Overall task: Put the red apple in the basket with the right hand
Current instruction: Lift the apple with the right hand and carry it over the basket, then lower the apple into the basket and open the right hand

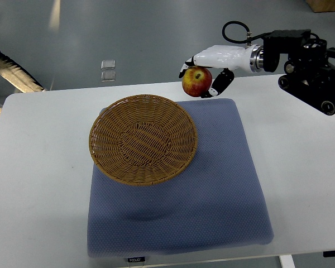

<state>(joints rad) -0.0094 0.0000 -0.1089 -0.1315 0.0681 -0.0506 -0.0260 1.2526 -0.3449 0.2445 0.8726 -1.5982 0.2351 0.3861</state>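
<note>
1. The red apple (197,81) — red with a yellow-green patch on its upper side — sits in the grip of the right hand (210,70) above the far edge of the table, just past the far right corner of the cushion and to the right of the basket's far rim.
2. The hand's white fingers (191,60) curl over the top of the apple, while a dark-tipped finger (220,84) presses its right side; the fruit is pinched between them.
3. The right arm (301,64) enters from the picture's right edge — black joints and a looped black cable behind a white wrist.
4. The wicker basket (109,151) is round, shallow and holds nothing; it rests on the far-left part of the cushion, its left rim hanging over the cushion's edge.
5. The blue-grey cushion (212,190) is square with a dotted weave and carries a small black label at its near edge.
6. The white table (39,184) lies under everything, its far corners rounded.
7. Beyond it is a grey floor (145,33) with 2 small pale squares (108,70), a light streak at the top left, and a brown edge at the top right corner.
</note>
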